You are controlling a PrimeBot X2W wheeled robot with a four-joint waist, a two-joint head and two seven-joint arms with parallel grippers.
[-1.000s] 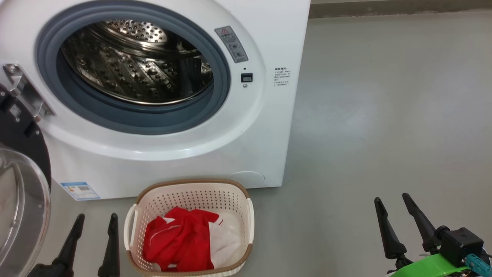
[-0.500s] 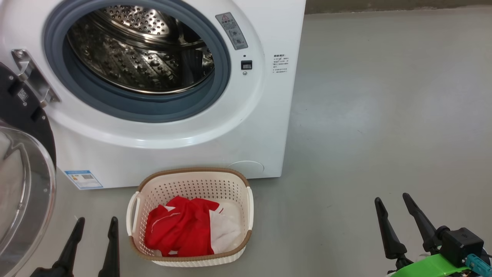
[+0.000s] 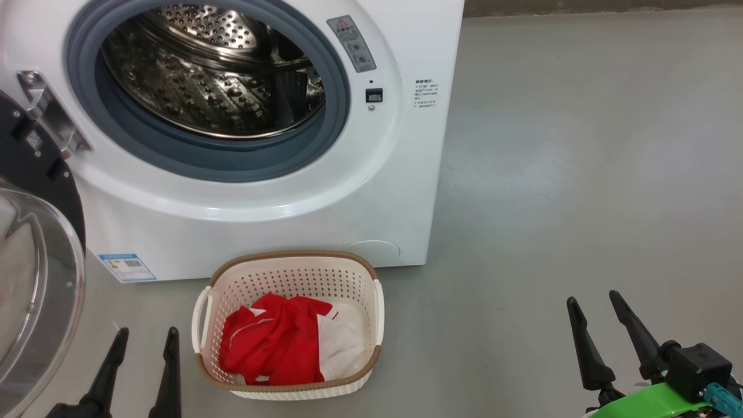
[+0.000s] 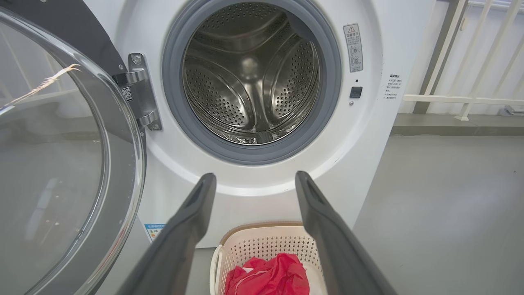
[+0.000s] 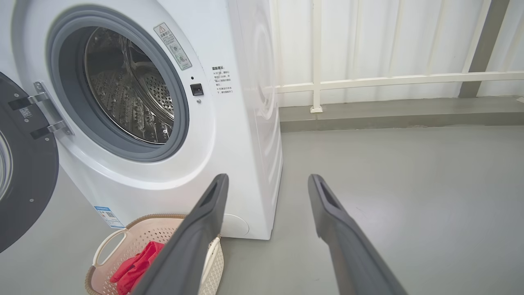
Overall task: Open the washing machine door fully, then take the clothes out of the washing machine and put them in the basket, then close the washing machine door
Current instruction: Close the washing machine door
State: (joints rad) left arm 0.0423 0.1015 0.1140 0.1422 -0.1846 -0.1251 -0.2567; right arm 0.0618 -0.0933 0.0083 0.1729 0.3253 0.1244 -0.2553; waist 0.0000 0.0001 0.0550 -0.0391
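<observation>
A: Looking for the clothes?
B: Heaped in the basket, on the floor just before the washing machine.
A: And the washing machine door?
B: Swung open, leftward.
A: Left tool, right tool?
B: Spread wide, gripping nothing.

Warning triangle heads a sticker on the washing machine.

Head view seems tilted lower; basket shows higher up
</observation>
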